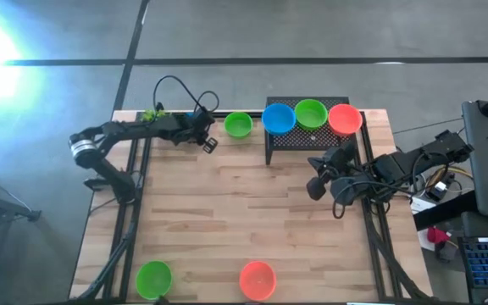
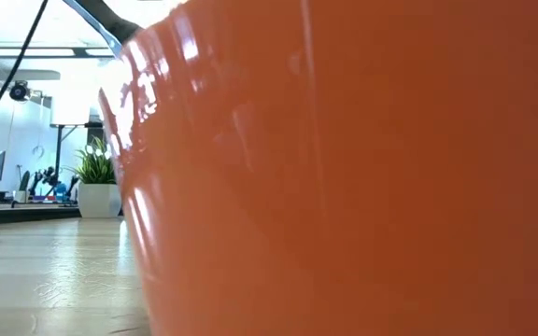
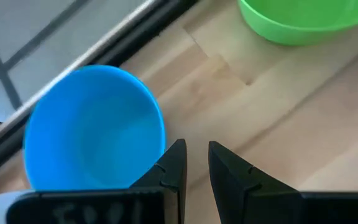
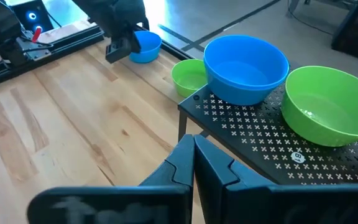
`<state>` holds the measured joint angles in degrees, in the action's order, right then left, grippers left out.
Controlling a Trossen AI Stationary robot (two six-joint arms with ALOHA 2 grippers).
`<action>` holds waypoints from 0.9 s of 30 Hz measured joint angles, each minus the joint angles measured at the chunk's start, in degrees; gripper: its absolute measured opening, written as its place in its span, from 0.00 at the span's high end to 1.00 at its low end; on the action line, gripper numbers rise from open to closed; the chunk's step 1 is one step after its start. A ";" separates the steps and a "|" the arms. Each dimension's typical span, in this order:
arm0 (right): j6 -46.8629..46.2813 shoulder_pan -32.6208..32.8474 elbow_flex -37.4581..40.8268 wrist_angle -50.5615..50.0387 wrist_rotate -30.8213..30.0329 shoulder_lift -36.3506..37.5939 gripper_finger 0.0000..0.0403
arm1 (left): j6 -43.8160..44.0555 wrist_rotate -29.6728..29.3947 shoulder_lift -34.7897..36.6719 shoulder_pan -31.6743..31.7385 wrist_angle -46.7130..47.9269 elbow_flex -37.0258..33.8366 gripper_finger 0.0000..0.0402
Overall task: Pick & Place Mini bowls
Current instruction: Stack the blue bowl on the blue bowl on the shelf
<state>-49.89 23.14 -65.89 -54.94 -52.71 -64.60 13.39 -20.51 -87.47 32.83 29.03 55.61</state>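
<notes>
In the high view, blue (image 1: pixel 279 118), green (image 1: pixel 310 113) and orange-red (image 1: pixel 344 119) mini bowls stand on a black perforated rack (image 1: pixel 307 146) at the far edge. Another green bowl (image 1: pixel 238 125) sits on the table left of the rack. A small blue bowl (image 3: pixel 95 127) stands near the far left edge, mostly hidden under my left arm from above. Green (image 1: pixel 153 278) and orange-red (image 1: pixel 257 280) bowls rest at the near edge. My left gripper (image 3: pixel 196 149) is narrowly open, its fingers beside the blue bowl, not around it. My right gripper (image 4: pixel 194 146) is shut and hovers near the rack's front. My left gripper stands with one finger (image 3: pixel 174 163) close beside the blue bowl's rim (image 3: pixel 160 134); I cannot tell whether it touches. The bowl sits upright on the table outside the fingers.
The orange-red bowl (image 2: pixel 344 168) at the near edge fills most of the low view. A potted plant (image 2: pixel 96 177) stands in the room beyond. The table's middle (image 1: pixel 244 203) is bare wood. Cables and equipment lie off the right edge (image 1: pixel 447 186).
</notes>
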 joint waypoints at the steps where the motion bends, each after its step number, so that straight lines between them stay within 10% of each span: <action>1: 0.00 0.00 0.00 0.00 0.00 0.00 0.98 | 0.02 -0.38 -0.16 0.14 -0.06 0.20 0.85; 27: 0.02 -0.02 0.00 -0.04 -1.36 0.00 0.98 | -0.20 -5.02 -4.33 1.91 -1.16 0.58 0.85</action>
<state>-49.87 23.11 -65.89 -54.97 -54.06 -64.60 13.19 -25.54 -91.80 34.74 27.88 56.19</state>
